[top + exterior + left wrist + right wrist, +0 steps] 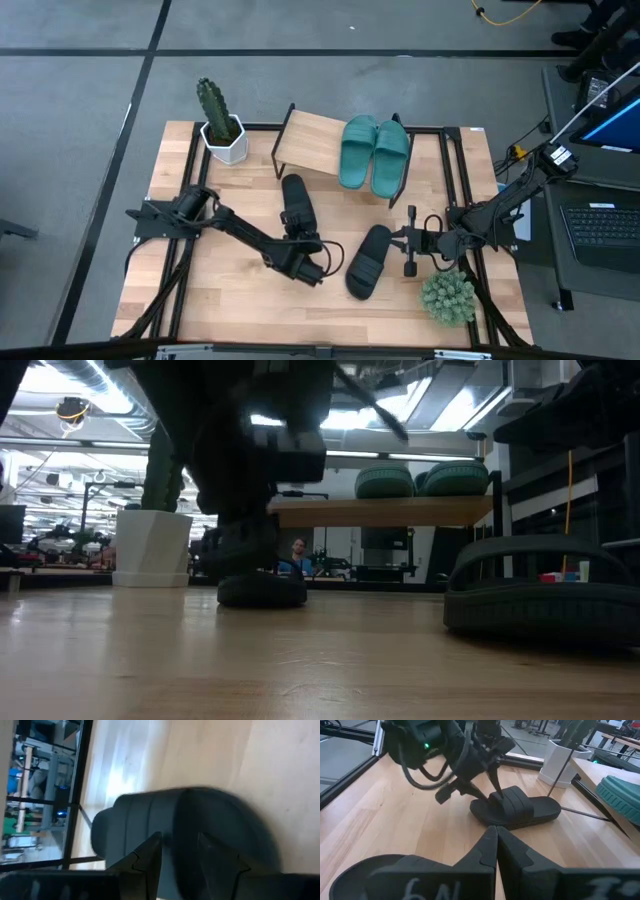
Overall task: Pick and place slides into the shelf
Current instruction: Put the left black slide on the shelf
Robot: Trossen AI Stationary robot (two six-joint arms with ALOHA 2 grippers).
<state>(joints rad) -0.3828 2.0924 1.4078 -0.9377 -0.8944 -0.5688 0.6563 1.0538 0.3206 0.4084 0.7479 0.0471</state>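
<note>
Two teal slides (375, 152) lie side by side on the right part of the slanted wooden shelf (310, 140), toes toward the far edge. One black slide (296, 205) lies flat mid-table. My left gripper (303, 243) hangs over its near end, open, with its fingers on either side of the strap (180, 827). The second black slide (367, 261) lies to the right, sole on the table. My right gripper (496, 840) is shut, well above the table, just right of that slide and apart from it. My left gripper comes at the black slide from above and from the near side, slanting down. Its fingers (496, 784) stand at the strap (512, 799), but I cannot tell whether they touch it. The slide lies flat on the table.
A cactus in a white pot (222, 128) stands at the far left, beside the shelf. A small green plant (447, 297) sits near the right front corner. Black frame rails (452, 190) run along the table sides. A person (298, 550) shows far behind.
</note>
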